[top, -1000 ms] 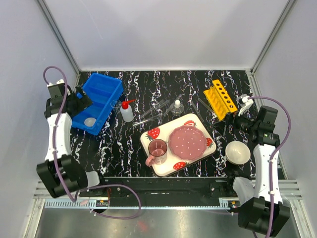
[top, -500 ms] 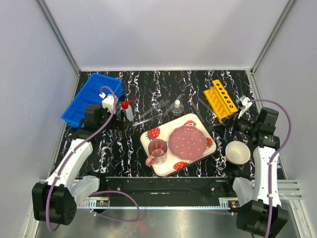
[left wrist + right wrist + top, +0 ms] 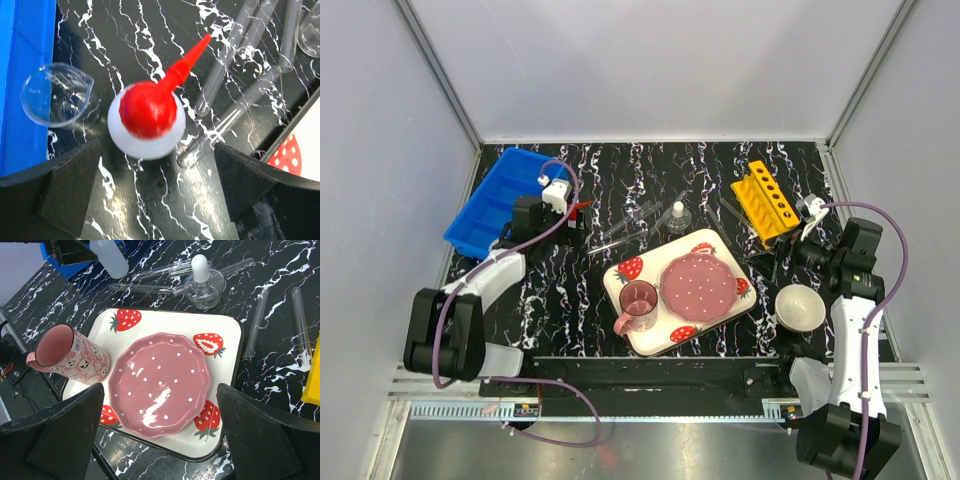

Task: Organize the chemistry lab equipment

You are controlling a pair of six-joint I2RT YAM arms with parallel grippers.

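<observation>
The white squeeze bottle with red spout [image 3: 147, 120] stands on the black marbled table, just ahead of my open left gripper [image 3: 155, 192] and not between the fingers. In the top view only its spout [image 3: 582, 206] shows beside that gripper [image 3: 568, 222]. A clear beaker [image 3: 57, 95] stands left of the bottle, against the blue bin [image 3: 22, 75]. Thin glass tubes [image 3: 235, 112] lie to its right. A small flask with a white stopper [image 3: 202, 287] and the yellow holed rack [image 3: 765, 200] sit further right. My right gripper [image 3: 162, 440] is open and empty above the strawberry tray [image 3: 227, 327]. I see no loose white dome.
The tray [image 3: 715, 245] holds a pink plate [image 3: 698, 285] and pink cup [image 3: 638, 300]. A white bowl [image 3: 800, 308] sits near the right arm. The blue bin [image 3: 495, 200] lies at the far left, my left arm over its near end. Two more tubes [image 3: 255, 322] lie right of the tray.
My left gripper has left the blue bin's left edge and swung right to the squeeze bottle. The bin has not moved. The right arm has barely moved.
</observation>
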